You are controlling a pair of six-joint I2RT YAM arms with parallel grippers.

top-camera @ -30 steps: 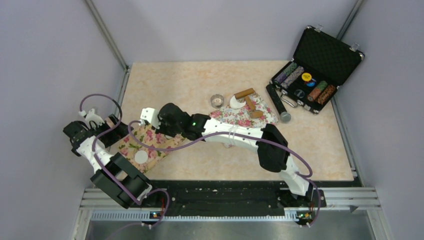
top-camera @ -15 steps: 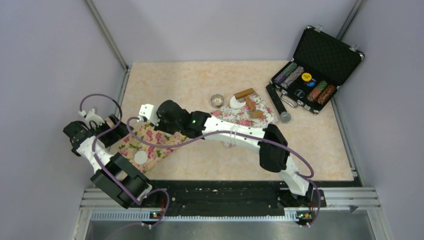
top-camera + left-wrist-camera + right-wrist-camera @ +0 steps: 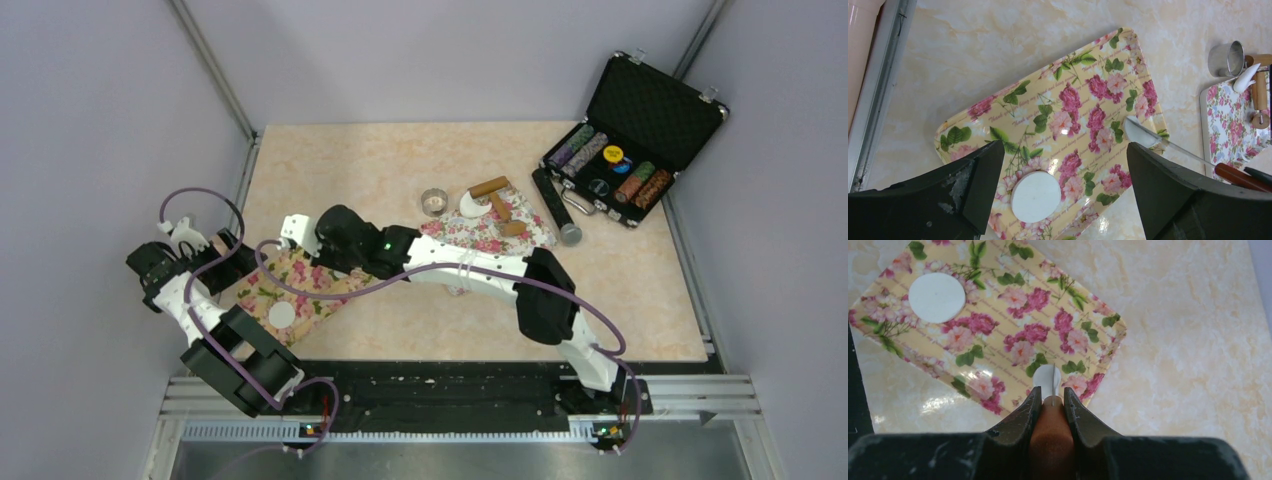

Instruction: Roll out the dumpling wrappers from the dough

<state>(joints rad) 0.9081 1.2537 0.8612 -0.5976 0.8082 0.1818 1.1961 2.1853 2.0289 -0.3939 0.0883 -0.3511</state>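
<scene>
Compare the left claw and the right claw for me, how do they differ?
The left claw is wide open; the right claw is shut. The left claw holds nothing; the right claw grips a brown-handled thin-bladed tool. Both face the yellow floral tray with its round white dough wrapper.

rows of brown cursive lettering run across the floral tray (image 3: 1048, 115) lying just under the left gripper (image 3: 1065, 150), slanting between its two spread fingers. the words are too small and blurred to read. no other label, brand, number or sign is legible from any camera.
</scene>
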